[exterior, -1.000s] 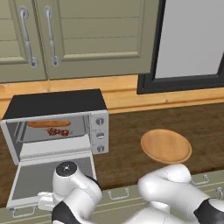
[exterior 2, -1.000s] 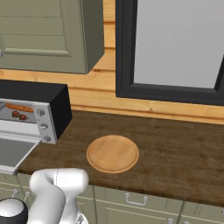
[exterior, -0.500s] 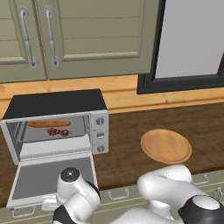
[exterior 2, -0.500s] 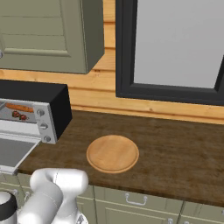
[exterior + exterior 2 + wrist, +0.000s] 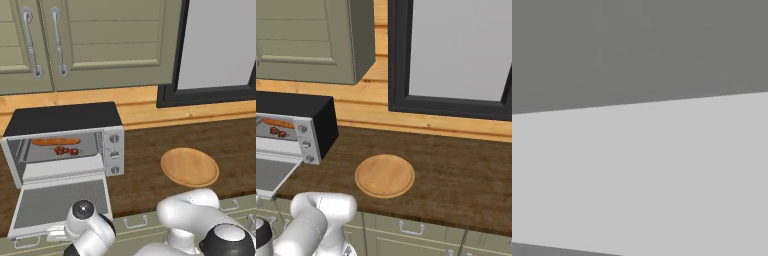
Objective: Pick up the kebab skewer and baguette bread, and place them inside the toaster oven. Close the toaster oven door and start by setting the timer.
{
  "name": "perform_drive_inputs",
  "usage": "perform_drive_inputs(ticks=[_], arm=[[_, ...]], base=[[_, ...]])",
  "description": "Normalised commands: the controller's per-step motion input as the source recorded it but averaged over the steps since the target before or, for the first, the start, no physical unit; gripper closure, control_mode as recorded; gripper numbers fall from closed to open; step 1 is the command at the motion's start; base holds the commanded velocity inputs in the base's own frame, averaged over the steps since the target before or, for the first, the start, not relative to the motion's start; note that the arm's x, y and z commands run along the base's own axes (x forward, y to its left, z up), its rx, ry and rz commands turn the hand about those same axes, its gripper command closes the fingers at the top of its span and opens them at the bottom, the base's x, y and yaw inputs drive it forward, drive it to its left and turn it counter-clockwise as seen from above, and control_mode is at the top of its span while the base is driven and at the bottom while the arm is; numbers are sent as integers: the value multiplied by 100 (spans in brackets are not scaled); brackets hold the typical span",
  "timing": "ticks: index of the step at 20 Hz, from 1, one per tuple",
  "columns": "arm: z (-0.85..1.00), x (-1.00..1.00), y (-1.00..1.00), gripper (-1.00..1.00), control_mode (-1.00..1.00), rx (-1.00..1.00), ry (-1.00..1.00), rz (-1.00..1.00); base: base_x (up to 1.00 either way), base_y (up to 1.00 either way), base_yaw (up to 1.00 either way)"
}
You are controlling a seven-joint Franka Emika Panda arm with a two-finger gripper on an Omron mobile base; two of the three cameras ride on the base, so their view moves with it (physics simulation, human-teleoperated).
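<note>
- Gripper jaws standing fully spread, grasping nothing; white arm [image 5: 87, 227] sinking lower than a second ago, in front of the dropped door.
- Lying inside the boxy silver toaster oven [image 5: 112, 150]: long orange-brown baguette bread [image 5: 55, 141], with the chunk-strung kebab skewer [image 5: 66, 150] just in front.
- Hanging open below: silver-framed toaster oven door [image 5: 60, 205], probably needing closing next.
- Sitting well to the right: round wooden plate [image 5: 189, 166].

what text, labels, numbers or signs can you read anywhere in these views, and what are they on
None: no word, brand, number or sign can be read in any view.
Toaster oven: the panel beside its three knobs bears no print that can be made out.
Wooden plate, cabinet doors, counter: plain, unmarked surfaces.
</note>
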Motion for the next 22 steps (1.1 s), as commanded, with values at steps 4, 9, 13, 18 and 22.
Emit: perform_drive_inputs(ticks=[4, 9, 13, 18, 22], arm=[[33, 63, 5, -100, -100, 0, -20, 1], [67, 92, 0, -100, -100, 0, -21, 0], [98, 100, 0, -100, -100, 0, -6, 1], [100, 100, 0, -100, -100, 0, -5, 0], [100, 100, 0, -100, -100, 0, -10, 0]], base=[[0, 0, 0], [0, 0, 0], [0, 0, 0], [0, 0, 0], [0, 0, 0]])
